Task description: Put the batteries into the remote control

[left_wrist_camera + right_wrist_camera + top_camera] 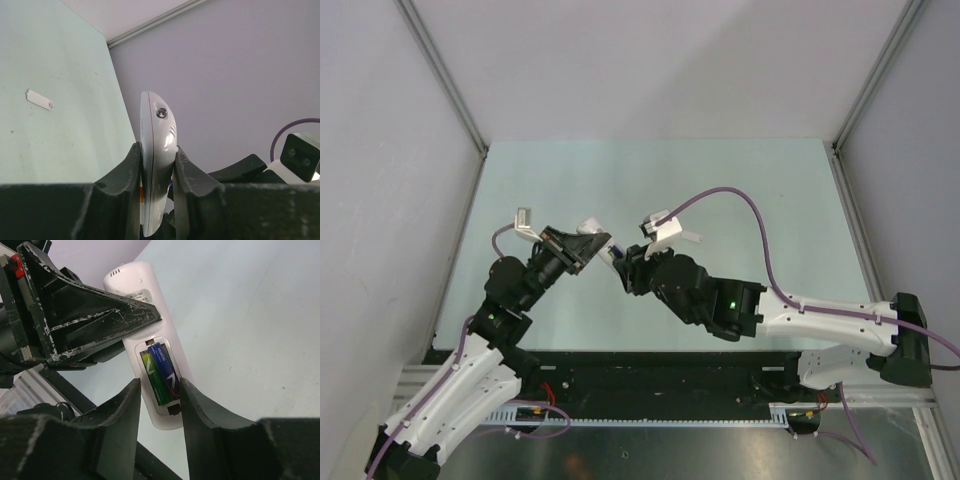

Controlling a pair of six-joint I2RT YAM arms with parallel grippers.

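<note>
- L gripper (157,148) is clamping the white oblong plastic remote control (157,117) edge-on btwn its two black fingers (131,170). It is closed tight on both faces, w/ the handset sticking up past the fingertips.
- The remote is sitting roughly mid-table btwn the two arms in the top view. It appears to be hanging clear of the pale green table (60,140), w/ its back facing the R wrist cam.
- The recessed compt on that back is showing open.
- A slim green battery (154,380) and a slim purple battery (167,371) are lying side by side inside the compt, touching each other and running lengthwise along the handset.
- R gripper (160,382) is standing open, jaws apart, w/ one finger on either side of the remote's lower end beside the compt. It is gripping nothing; can't tell whether the pads are brushing the handset's edges.
- One L finger is crossing the remote's back just above the compt in the R wrist view.
- A small flat white oblong piece (39,99) is lying on the table, well apart from the remote.
</note>
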